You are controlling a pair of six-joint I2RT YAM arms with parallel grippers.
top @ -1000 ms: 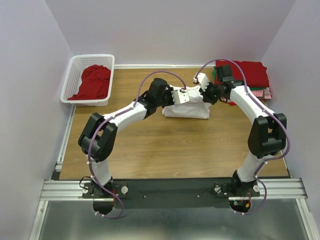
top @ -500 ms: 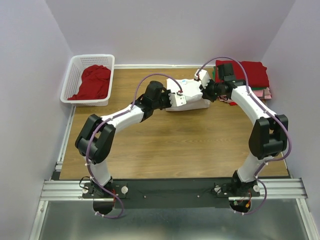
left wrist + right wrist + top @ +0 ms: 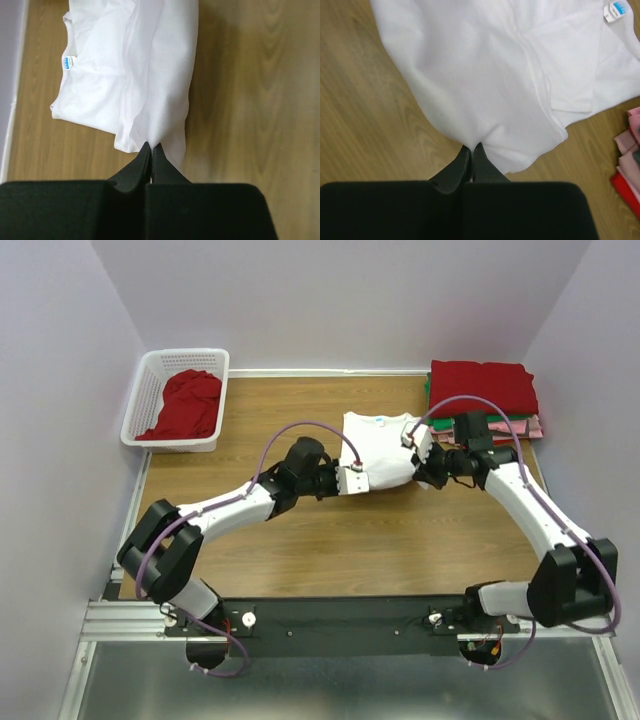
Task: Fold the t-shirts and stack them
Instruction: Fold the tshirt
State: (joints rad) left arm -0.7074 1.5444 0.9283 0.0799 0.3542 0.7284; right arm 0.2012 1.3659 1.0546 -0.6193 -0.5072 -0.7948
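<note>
Left gripper and right gripper pinch near edge of white t-shirt, mid-fold; next move likely needs both lifting it evenly toward the far side.

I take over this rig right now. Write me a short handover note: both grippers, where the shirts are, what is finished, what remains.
Left gripper: shut on the near edge of the white t-shirt.
Right gripper: shut on the same edge, further right.
White t-shirt: centre of the table, partly folded.
Done: folded stack at the far right, red on top, green and pink beneath.
To do: finish and stack the white one; then the crumpled red t-shirt in the basket.
</note>
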